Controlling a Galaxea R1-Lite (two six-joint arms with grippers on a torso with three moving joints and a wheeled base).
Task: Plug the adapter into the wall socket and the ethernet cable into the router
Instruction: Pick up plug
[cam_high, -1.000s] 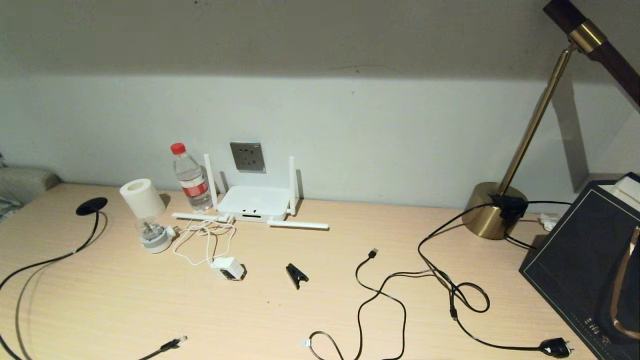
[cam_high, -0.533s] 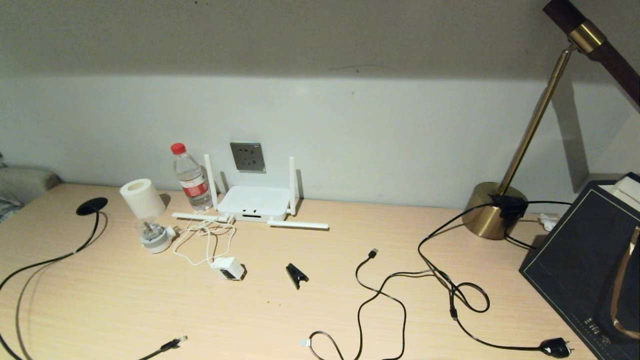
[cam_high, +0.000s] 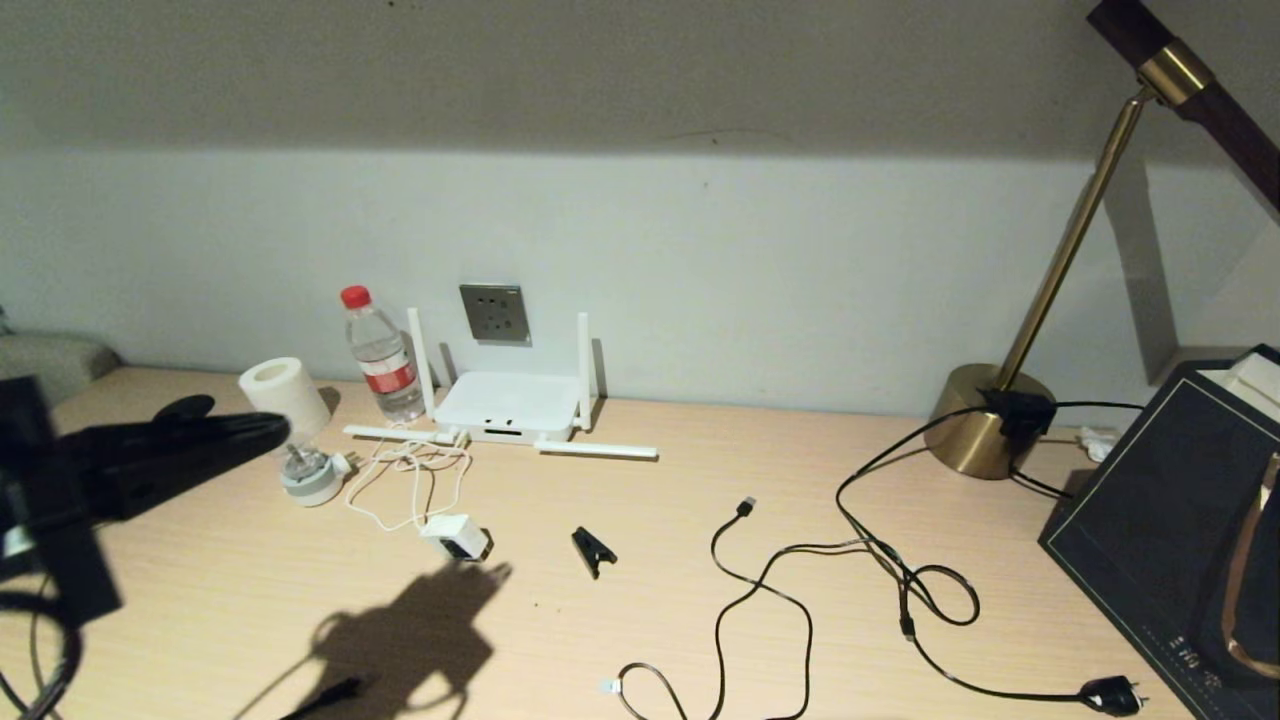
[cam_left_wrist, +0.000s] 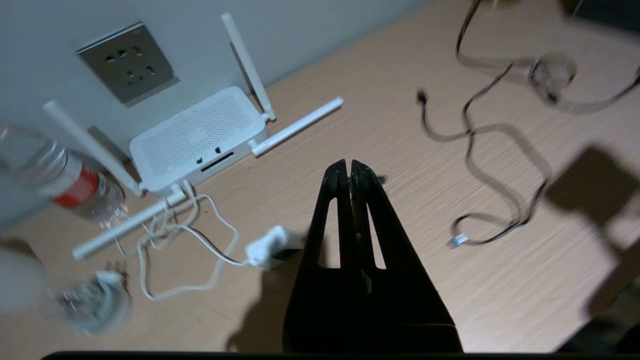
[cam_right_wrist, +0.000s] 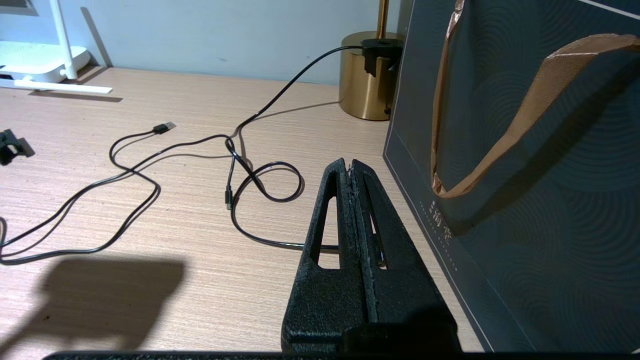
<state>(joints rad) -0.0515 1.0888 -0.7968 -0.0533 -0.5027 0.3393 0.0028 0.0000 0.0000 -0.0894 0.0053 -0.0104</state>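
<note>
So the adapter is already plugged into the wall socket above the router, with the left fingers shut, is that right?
Not quite: the adapter lies loose on the desk in front of the router, as the head view shows. The wall socket is empty, and the left gripper fingers are shut.

The white router (cam_high: 508, 405) lies flat on the tabletop against the wall, two antennas upright and two folded flat. The grey wall socket (cam_high: 495, 313) sits on the wall just above it. The adapter (cam_high: 456, 536), a small white cube with a dark face, lies nearer than the router, its thin white cord looped towards it. The ethernet cable (cam_high: 325, 692) lies in shadow, well apart from the router.
</note>
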